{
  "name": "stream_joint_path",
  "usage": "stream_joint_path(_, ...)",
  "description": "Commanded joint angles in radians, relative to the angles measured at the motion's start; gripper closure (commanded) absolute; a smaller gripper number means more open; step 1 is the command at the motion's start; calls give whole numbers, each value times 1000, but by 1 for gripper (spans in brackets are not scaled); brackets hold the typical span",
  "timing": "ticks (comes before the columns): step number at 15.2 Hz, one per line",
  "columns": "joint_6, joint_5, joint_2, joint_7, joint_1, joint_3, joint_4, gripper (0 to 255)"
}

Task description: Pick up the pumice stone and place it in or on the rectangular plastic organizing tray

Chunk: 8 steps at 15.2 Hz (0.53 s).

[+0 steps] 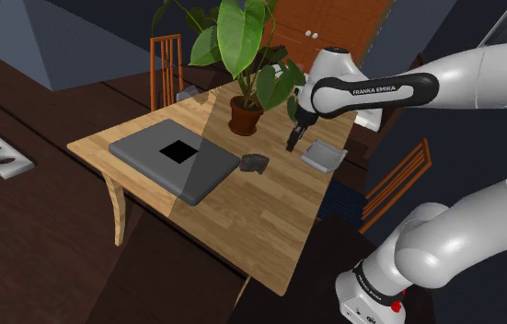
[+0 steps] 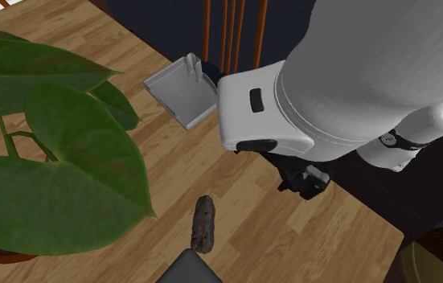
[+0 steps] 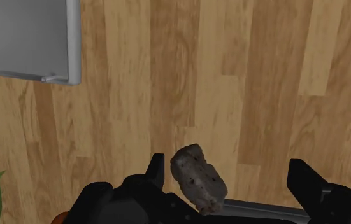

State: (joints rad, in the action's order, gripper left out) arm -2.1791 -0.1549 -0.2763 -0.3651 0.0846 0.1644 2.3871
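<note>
wooden table (image 3: 263, 76) bears pumice stone (image 3: 197, 175) between released pincer (image 3: 229, 177) fingers; tray (image 3: 73, 44) partly cut off.

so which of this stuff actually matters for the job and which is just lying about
For the job:
pumice stone
light grey tray
the jaws, open

Just lying about:
potted plant
flat grey slab
chair

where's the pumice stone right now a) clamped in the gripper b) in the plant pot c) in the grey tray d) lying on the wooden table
d: the pumice stone lies on the wooden table, apart from the grey tray, the open gripper not touching it
</note>
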Motion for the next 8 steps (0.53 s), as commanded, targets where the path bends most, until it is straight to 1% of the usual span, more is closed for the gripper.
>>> stream_joint_path(1, -57, 14, 77, -49, 9, 14, -22, 0)
stream_joint_path(5, -153, 60, 232, -155, 21, 32, -80, 0)
stream_joint_path(8, -212, 104, 351, -237, 22, 32, -138, 0)
